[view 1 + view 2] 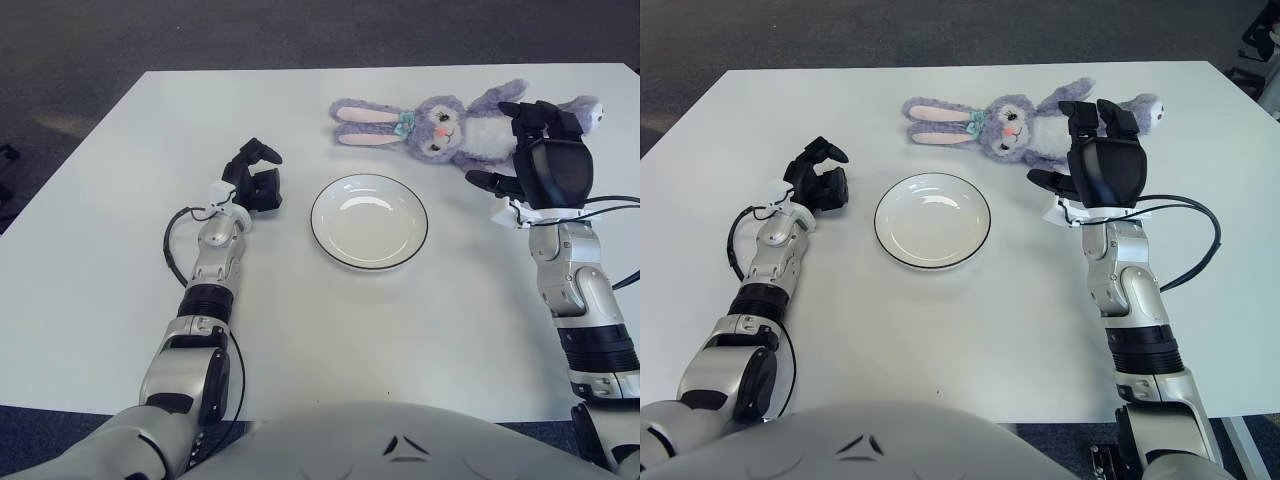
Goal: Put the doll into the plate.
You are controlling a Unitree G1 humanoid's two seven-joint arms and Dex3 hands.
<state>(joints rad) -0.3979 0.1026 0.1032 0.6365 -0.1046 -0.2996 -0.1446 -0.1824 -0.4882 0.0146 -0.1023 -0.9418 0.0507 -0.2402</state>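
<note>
A purple plush rabbit doll (440, 128) lies on its back at the far side of the white table, ears pointing left. A white plate (369, 222) with a dark rim sits empty at the table's middle, just in front of the doll. My right hand (535, 140) is at the doll's right end, fingers spread over its body and legs and thumb out to the left, holding nothing. My left hand (255, 178) shows left of the plate, fingers relaxed and empty.
The white table (120, 280) ends at dark carpet at the back and left. A black cable (1200, 235) loops out from my right wrist.
</note>
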